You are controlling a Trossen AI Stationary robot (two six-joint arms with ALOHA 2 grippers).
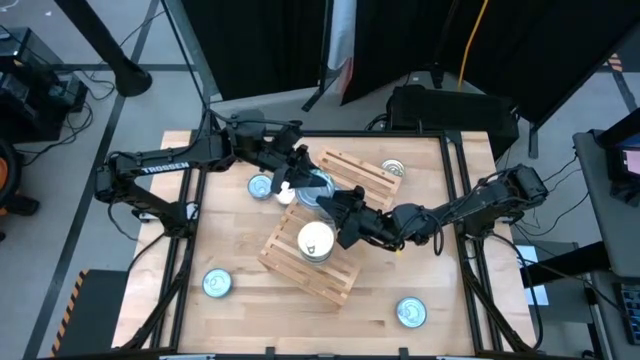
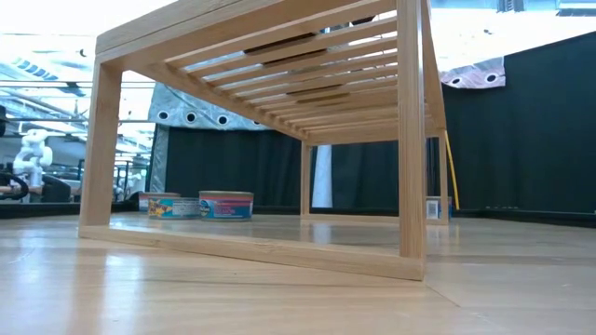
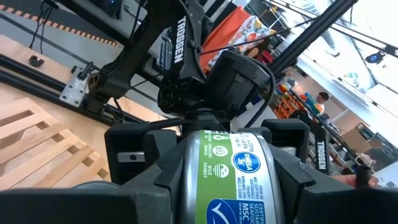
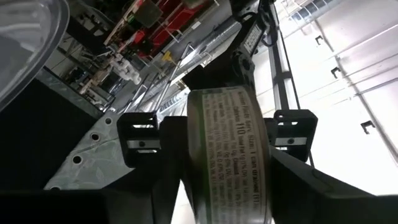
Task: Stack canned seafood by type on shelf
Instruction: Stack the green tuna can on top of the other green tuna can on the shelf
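The shelf (image 1: 335,225) lies slantwise mid-bench (image 1: 240,310), carrying a white-topped tin (image 1: 316,241) near its front end; a silver-topped tin (image 1: 393,169) stands on the bench just behind its back corner. Also loose on the bench are a blue-topped tin (image 1: 217,284) at front left, another (image 1: 260,187) just left of the shelf, and a third tin (image 1: 410,312) at front right.

The left gripper (image 1: 296,178) hovers over the shelf's left edge. The right gripper (image 1: 335,205) reaches in from the right over the shelf's middle, close to the left one.

Only the wrist views show the grips: the left gripper is clamped on a green-labelled tin (image 3: 227,180), held upright, and the right gripper is closed on a printed tin (image 4: 230,165), also upright. The low view looks under the shelf to several tins (image 2: 209,205) on the bench beyond.
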